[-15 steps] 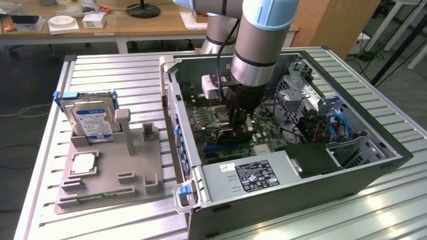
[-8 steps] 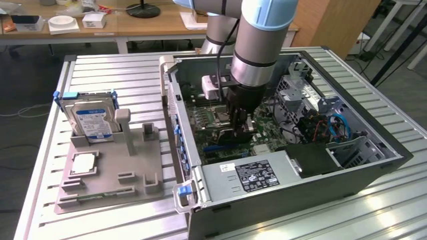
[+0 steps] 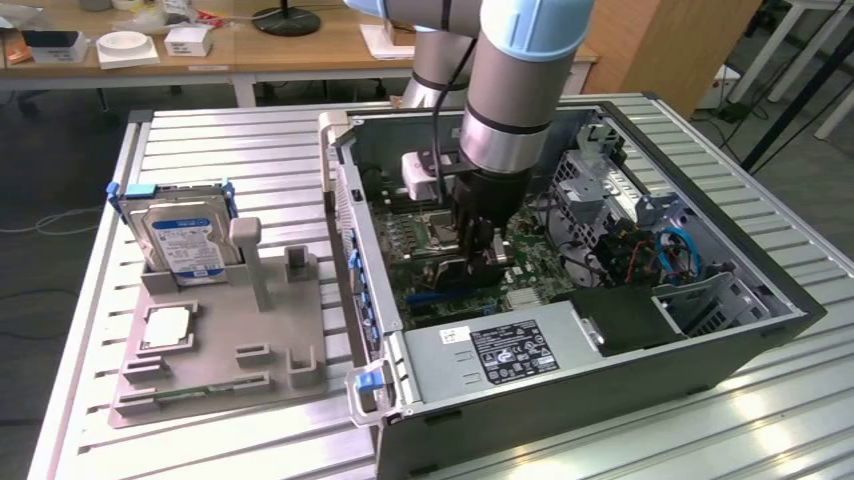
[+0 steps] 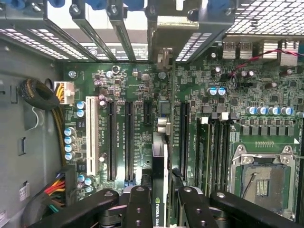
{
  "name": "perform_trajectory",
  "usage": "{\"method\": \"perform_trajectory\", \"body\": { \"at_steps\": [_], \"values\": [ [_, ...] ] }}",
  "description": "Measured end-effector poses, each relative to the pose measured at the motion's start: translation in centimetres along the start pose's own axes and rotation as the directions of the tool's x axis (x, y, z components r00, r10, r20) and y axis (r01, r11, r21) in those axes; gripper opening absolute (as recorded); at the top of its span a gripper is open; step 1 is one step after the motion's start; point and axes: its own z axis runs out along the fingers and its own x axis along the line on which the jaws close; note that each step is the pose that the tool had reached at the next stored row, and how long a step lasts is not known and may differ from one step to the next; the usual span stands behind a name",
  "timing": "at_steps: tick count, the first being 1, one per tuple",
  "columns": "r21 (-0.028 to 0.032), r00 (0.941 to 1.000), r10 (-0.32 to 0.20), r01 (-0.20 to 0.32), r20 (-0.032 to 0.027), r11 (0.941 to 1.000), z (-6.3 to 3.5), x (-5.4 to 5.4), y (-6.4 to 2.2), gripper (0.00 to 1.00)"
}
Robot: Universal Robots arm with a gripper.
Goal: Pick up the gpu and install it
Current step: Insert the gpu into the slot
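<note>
The jaws are clamped on the gpu (image 4: 160, 192), which stands on edge between them, its thin top edge bearing an NVIDIA label. The arm (image 3: 514, 90) reaches down into the open computer case (image 3: 747, 300), so jaws and card sit low over the green motherboard (image 4: 142, 80). Directly beneath the jaws lie the long black expansion slots (image 4: 111, 142), and the card runs along the gap between two of them; I cannot tell whether its lower edge touches a slot. A white slot (image 4: 91, 133) lies further off to one side of the jaws, and the empty CPU socket (image 4: 259, 178) to the other side. The power supply (image 3: 501, 350) sits inside the case near the jaws. Well apart from the jaws, outside the case on the slatted metal table (image 3: 240, 140), a grey fixture (image 3: 214, 370) holds an upright hard drive (image 3: 184, 245)
</note>
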Motion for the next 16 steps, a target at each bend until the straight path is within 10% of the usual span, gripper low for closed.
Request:
{"method": "perform_trajectory", "body": {
  "at_steps": [16],
  "values": [
    [0.0068,0.9999,-0.006,0.006,-0.0086,1.0,0.09,-0.44,0.32,0.26]
  ]
}}
